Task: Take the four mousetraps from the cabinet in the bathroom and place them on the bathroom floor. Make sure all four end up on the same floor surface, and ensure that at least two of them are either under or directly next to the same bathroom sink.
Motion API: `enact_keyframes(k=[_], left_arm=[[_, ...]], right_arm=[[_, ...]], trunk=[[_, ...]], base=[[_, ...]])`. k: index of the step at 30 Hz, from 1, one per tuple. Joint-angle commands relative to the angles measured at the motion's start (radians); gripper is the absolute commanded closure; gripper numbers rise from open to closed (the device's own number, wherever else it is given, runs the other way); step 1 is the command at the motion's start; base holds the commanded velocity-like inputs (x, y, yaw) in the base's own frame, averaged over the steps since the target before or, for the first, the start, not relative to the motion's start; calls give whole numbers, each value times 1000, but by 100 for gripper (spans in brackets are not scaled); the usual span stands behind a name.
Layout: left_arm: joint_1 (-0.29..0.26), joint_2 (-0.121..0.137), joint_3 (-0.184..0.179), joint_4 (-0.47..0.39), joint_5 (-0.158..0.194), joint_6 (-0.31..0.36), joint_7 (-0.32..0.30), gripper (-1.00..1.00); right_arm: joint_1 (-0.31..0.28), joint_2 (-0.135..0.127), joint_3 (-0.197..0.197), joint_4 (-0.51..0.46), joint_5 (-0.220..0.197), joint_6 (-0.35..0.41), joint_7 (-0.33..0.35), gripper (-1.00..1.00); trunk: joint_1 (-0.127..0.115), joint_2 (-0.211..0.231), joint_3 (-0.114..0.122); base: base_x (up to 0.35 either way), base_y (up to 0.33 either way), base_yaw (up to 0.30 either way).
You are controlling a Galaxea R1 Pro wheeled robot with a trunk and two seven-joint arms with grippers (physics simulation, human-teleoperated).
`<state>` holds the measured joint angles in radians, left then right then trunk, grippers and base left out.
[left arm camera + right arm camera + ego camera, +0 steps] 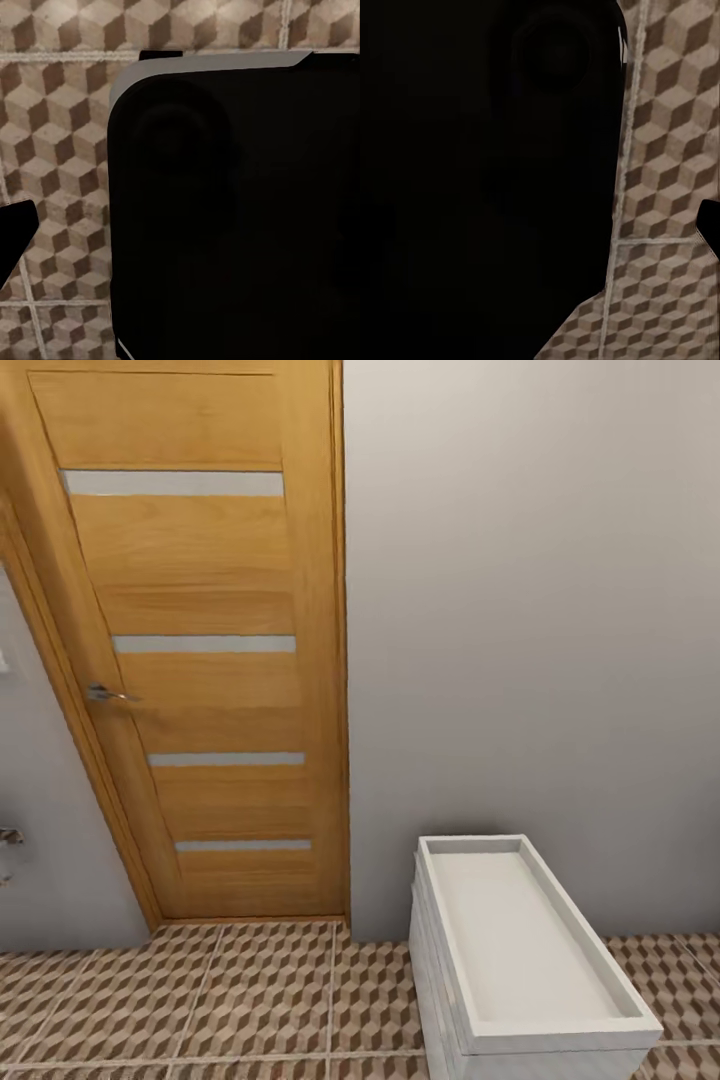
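Note:
The mousetraps and the orange-brown cabinet are out of view. The bathroom floor [260,990], tiled in a brown and beige cube pattern, runs along the foot of the wall. In the left wrist view the same floor [60,150] lies beside a large black robot part [232,210], and one black fingertip [15,225] pokes in at the edge. The right wrist view has the floor [667,150] next to a dark robot part [487,187], with a sliver of a dark fingertip [709,221] at the edge. Neither wrist view shows how the jaws stand.
A tall orange wooden door [200,660] with grey stripes and a metal handle [105,693] stands shut ahead on the left. A plain grey wall [530,610] stands to its right. A small white drawer unit [445,980] with a tray-like top sits against that wall.

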<state>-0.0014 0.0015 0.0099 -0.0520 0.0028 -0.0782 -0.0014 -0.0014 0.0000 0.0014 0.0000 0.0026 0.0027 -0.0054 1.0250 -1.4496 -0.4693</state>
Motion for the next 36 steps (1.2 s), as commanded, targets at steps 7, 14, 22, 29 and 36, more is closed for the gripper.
enact_keyframes(k=[7,14,22,29,36], left_arm=[[0,0,1,0,0,-3,0,-100],[0,0,2,0,1,-3,1,-100],[0,1,2,-1,3,-3,2,-100],[0,1,2,-2,4,-2,3,-100],[0,2,2,-2,8,-2,3,-100]], right_arm=[[0,0,1,0,2,0,-1,-100],[0,0,3,0,4,0,-1,-100],[0,0,3,0,5,0,-1,-100],[0,0,3,0,6,1,-1,-100],[0,0,3,0,6,1,-1,-100]], trunk=[[0,0,-1],[0,0,-1],[0,0,-1],[0,0,-1],[0,0,-1]], base=[[0,0,271],[0,0,274],[0,0,274],[0,0,275],[0,0,275]])
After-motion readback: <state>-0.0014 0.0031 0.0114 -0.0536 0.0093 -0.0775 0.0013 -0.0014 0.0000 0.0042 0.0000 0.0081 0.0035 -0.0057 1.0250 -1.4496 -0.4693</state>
